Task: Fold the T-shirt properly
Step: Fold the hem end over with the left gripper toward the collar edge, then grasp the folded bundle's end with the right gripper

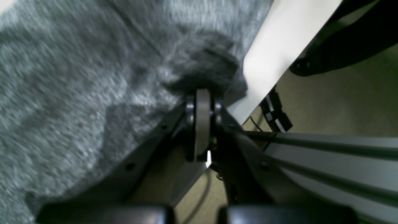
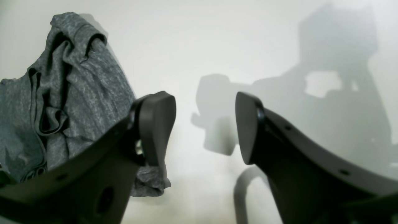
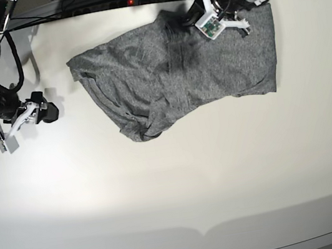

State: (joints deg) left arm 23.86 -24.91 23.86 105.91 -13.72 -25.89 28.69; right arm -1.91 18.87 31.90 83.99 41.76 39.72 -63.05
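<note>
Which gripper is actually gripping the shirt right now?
The left gripper, shut on the T-shirt near the table's far edge; the right gripper hangs open over bare table.

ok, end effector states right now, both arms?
Left end effector: closed, pinching the shirt by the table edge.
Right end effector: open, empty, above bare table.

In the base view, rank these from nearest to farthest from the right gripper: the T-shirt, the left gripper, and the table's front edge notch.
1. The T-shirt: its crumpled end lies just across bare table from the right gripper, which is at the view's left.
2. The left gripper: far side, top of the view, pinching the shirt's edge.
3. The front edge notch: bottom centre of the table.
</note>
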